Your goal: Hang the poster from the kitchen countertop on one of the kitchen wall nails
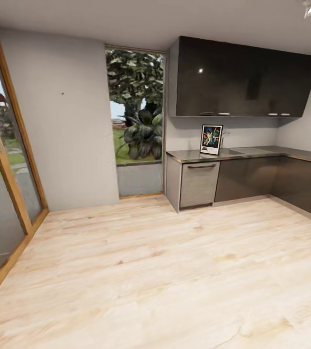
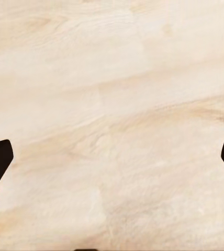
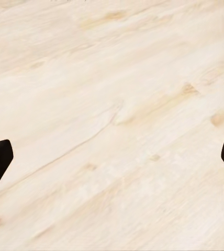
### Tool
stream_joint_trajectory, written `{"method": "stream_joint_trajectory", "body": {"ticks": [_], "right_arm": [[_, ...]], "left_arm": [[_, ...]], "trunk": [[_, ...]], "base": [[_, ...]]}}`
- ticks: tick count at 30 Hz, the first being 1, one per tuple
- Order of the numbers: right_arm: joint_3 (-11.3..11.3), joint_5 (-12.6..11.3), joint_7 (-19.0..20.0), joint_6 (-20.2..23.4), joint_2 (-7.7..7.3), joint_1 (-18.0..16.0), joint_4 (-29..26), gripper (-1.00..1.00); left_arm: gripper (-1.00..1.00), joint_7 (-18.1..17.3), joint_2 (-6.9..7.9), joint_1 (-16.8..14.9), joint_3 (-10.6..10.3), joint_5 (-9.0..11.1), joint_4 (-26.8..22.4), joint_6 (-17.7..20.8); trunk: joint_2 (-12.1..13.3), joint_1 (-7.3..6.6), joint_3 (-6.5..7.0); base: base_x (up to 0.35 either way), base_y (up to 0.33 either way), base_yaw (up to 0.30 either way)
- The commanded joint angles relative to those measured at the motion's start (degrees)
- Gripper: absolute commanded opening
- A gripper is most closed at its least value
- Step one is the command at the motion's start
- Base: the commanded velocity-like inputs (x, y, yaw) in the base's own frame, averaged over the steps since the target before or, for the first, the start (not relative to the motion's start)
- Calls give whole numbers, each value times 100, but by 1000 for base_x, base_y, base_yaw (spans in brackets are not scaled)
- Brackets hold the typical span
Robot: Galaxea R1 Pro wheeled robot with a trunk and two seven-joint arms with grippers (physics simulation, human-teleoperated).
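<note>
Kitchen countertop (image 1: pixel 252 154) ahead, poster (image 1: pixel 211 139) propped upright: looks light, stiff; grip its frame edge, both grippers spread wide, empty

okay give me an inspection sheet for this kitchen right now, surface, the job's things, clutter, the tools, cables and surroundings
Surface: grey kitchen countertop, L-shaped, with sink near the poster.
Job's things: poster upright on the countertop against the wall; a small dark dot, maybe a nail, on the grey wall.
Clutter: nothing seen.
Tools: left tool and right tool both open, empty, over the wooden floor.
Cables: nothing seen.
Surroundings: dark upper cabinets, window with a plant, glass door at left.
</note>
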Motion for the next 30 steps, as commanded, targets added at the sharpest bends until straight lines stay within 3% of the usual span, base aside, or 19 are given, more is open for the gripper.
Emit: {"method": "stream_joint_trajectory", "body": {"ticks": [1,21,30], "right_arm": [[-6,-1,0,-20,1,-6,8,100],[-6,-1,0,-20,1,-6,14,100],[1,3,-8,-20,2,-6,30,100]], "left_arm": [[100,-1,-1,2,4,-2,-8,-5],[100,-1,-1,2,4,0,-6,-4],[100,-1,-1,2,4,0,-4,-4]], "trunk": [[-2,2,-6],[-2,2,-6],[-2,2,-6]], "base": [[245,-258,-261],[249,-251,-261],[307,-124,-72]]}}
